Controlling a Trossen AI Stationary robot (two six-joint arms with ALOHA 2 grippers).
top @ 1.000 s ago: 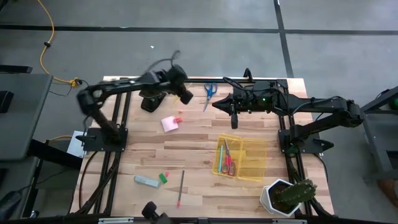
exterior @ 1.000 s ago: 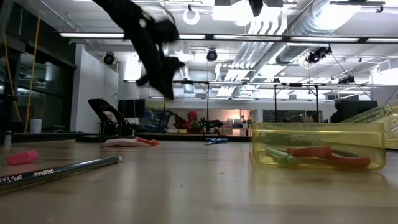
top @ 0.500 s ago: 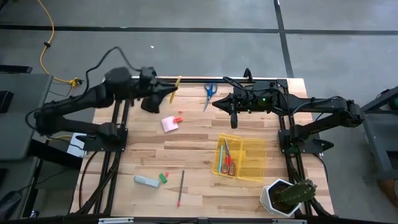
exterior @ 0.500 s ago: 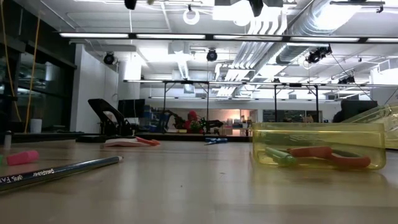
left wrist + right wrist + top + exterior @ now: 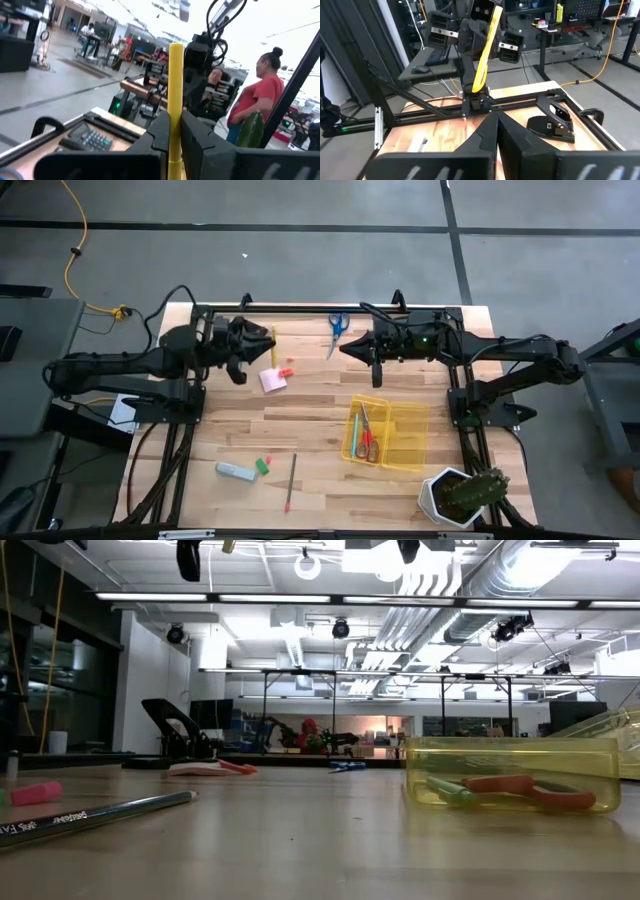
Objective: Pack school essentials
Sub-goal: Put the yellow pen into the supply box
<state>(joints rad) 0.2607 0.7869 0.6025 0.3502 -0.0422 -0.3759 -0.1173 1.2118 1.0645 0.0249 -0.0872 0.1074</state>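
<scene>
My left gripper (image 5: 264,346) hangs above the table's far left part, shut on a yellow marker (image 5: 272,347); the right wrist view shows the marker (image 5: 485,45) too. My right gripper (image 5: 345,348) waits shut and empty above the far middle. Blue scissors (image 5: 337,327) lie at the far edge. A pink sticky-note pad (image 5: 272,379) lies flat below the left gripper. A teal pen (image 5: 236,471), a green eraser (image 5: 262,465) and a reddish pencil (image 5: 291,482) lie near the front. Red scissors (image 5: 368,438) lie inside a clear yellow box (image 5: 410,430). My left gripper pinches the marker's barrel (image 5: 175,107) between its two fingers, near the marker's middle. The fingers (image 5: 197,137) reach about level from the table's left and lie across the marker. The marker stands roughly upright, somewhat tilted, lifted clear of the table, its ends above and below the fingers.
A potted cactus (image 5: 462,493) stands at the near right corner. A black stapler (image 5: 552,120) sits near the far edge under the left arm. A small red piece (image 5: 289,368) lies beside the pad. A person in a red shirt (image 5: 260,100) stands beyond the table.
My left gripper has drawn back toward the table's left edge and risen, tipping from pointing down to about level, with the yellow marker in its hold. The arm has risen along the table's left side. My right gripper has kept still.
</scene>
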